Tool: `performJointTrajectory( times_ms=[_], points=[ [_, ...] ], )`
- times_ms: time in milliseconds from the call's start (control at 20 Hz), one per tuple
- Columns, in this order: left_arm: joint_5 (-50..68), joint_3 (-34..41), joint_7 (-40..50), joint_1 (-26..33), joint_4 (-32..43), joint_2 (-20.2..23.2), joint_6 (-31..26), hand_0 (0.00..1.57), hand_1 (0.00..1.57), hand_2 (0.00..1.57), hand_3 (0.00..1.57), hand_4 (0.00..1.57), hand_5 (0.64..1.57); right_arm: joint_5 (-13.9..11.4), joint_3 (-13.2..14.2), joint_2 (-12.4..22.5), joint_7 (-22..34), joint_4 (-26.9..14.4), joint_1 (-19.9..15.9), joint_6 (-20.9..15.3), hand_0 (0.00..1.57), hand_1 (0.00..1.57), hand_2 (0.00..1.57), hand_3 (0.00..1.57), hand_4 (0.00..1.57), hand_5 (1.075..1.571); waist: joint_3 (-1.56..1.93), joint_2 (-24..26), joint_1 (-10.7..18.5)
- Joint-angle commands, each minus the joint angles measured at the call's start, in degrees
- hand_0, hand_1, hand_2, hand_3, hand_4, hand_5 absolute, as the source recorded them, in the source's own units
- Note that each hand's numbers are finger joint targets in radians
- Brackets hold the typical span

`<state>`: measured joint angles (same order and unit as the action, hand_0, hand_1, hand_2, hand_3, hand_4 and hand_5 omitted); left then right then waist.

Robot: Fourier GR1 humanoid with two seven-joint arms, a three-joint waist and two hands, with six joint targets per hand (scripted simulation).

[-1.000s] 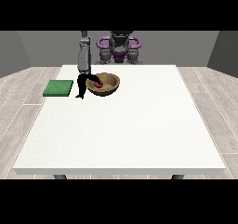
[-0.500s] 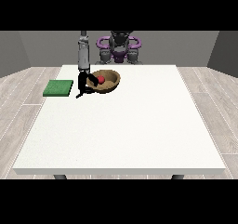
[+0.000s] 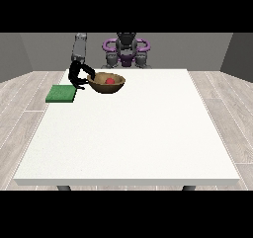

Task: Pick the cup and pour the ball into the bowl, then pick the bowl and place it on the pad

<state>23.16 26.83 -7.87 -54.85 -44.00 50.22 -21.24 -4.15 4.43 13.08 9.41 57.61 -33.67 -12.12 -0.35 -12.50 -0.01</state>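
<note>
Bowl [image 3: 106, 83] with ball [image 3: 109, 81] gripped by hand [image 3: 79, 77].

1. White table [image 3: 128, 133] fills most of the view; robot torso [image 3: 126, 49] behind its far edge.
2. Brown bowl [image 3: 106, 83] at far left part of table, red ball [image 3: 109, 81] inside.
3. Black hand at the view's left [image 3: 79, 76] at the bowl's left rim, fingers curled onto it.
4. Green pad [image 3: 61, 93] near the table's left edge, just left of the hand, apart from the bowl.
</note>
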Motion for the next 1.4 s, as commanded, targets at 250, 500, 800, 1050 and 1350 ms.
performJointTrajectory(
  times_ms=[250,500,800,1050,1350],
  points=[
    [-0.6,2.6,-6.9,3.1,5.1,4.4,-2.5,0.0,0.0,0.0,0.0,0.0,1.539,0.5,-0.2,0.7,7.9,2.8,-3.9,1.9,1.57,1.57,1.57,1.57,1.3,1.492,0.31,-2.6,-4.0],
    [0.1,1.7,-5.2,0.7,0.5,3.7,-0.2,0.0,0.0,0.0,0.0,0.0,1.537,0.1,3.7,9.4,-0.5,-3.4,-4.6,6.7,1.57,1.57,1.57,1.57,1.3,1.52,0.43,-6.8,-2.3],
    [0.7,1.7,-5.1,3.9,-1.3,3.0,-0.4,0.0,0.0,0.0,0.0,0.0,1.532,4.1,9.3,16.8,-6.6,-9.0,-2.0,14.6,1.57,1.57,1.57,1.57,1.31,1.534,0.41,-5.6,-2.5],
    [1.7,0.6,-2.7,2.7,-7.2,2.0,1.4,0.0,0.0,0.0,0.0,0.0,1.536,6.9,13.8,20.0,-11.8,-17.1,-4.1,18.3,1.57,1.57,1.57,1.11,1.3,1.537,0.45,-7.8,0.3],
    [2.7,0.9,0.7,-1.8,-10.5,5.4,3.7,0.0,0.0,0.0,0.0,0.13,1.532,5.3,14.9,23.6,-18.0,-21.3,-7.2,18.0,1.57,1.57,1.57,0.59,1.3,1.552,0.51,-13.8,-0.6]
  ],
)
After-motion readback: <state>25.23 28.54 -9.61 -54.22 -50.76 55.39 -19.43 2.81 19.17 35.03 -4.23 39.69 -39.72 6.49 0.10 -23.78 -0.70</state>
